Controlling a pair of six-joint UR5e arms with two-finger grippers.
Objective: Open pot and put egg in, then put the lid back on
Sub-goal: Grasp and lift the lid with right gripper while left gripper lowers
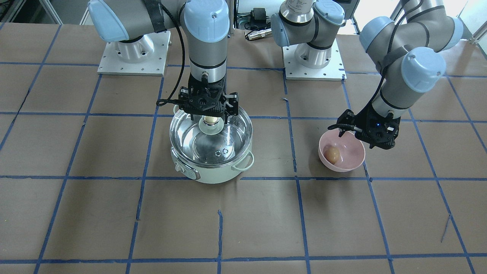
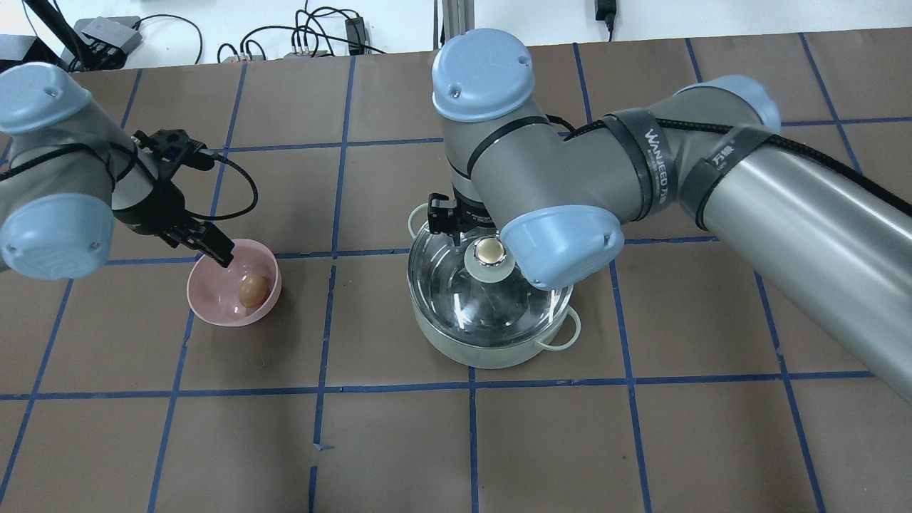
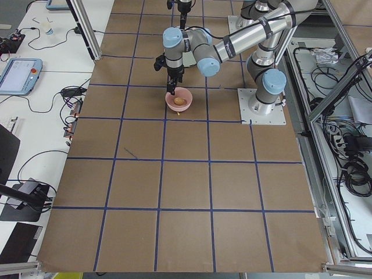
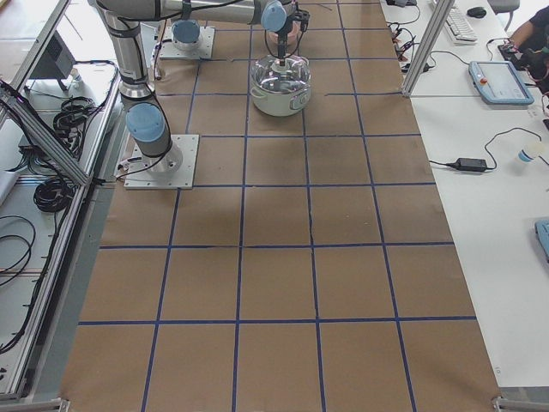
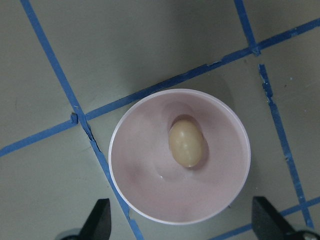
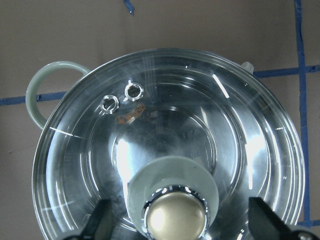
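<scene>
Left of centre, your right gripper (image 6: 182,222) hangs spread over the lid (image 1: 207,146) on the pot (image 1: 213,175); at right, your left gripper (image 5: 183,220) gapes above the egg (image 1: 331,154) in a bowl (image 1: 344,168).

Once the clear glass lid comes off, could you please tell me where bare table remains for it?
Bare brown-paper table lies between the mint-green electric pot and the pink bowl, and across the whole operator side of both. Crowded: the robot side, around the two steel mounting plates.
</scene>
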